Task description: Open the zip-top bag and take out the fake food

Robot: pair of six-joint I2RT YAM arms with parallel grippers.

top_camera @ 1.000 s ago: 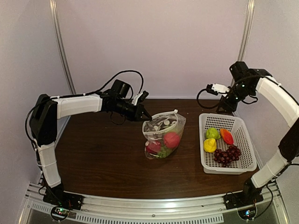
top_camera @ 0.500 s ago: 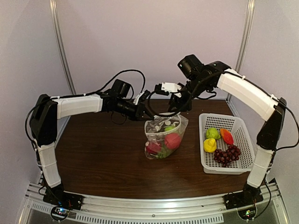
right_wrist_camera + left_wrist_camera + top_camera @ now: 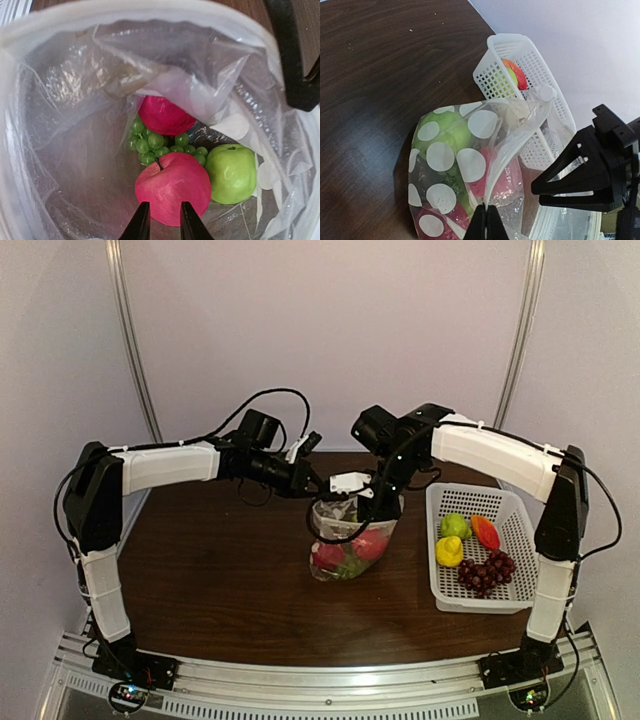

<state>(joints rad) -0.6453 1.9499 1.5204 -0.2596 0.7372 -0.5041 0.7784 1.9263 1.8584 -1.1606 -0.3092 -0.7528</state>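
Observation:
The zip-top bag (image 3: 350,540), clear with white dots, stands open at the table's middle. My left gripper (image 3: 318,490) is shut on its rim and holds the mouth up; the pinch shows in the left wrist view (image 3: 486,222). My right gripper (image 3: 366,512) is open and reaches down inside the bag's mouth. In the right wrist view its fingers (image 3: 141,222) straddle the near edge of a red apple (image 3: 172,187) without closing on it. A green apple (image 3: 231,172), green grapes (image 3: 150,142) and another red fruit (image 3: 165,115) lie in the bag too.
A white perforated basket (image 3: 470,498) stands right of the bag. It holds a green fruit (image 3: 455,526), an orange-red piece (image 3: 486,532), a yellow lemon (image 3: 449,551) and purple grapes (image 3: 485,572). The basket (image 3: 495,65) sits close beside the bag.
My right arm has swung left from above the basket to the bag and lowered its gripper into the open mouth. My left gripper has kept its hold on the rim.

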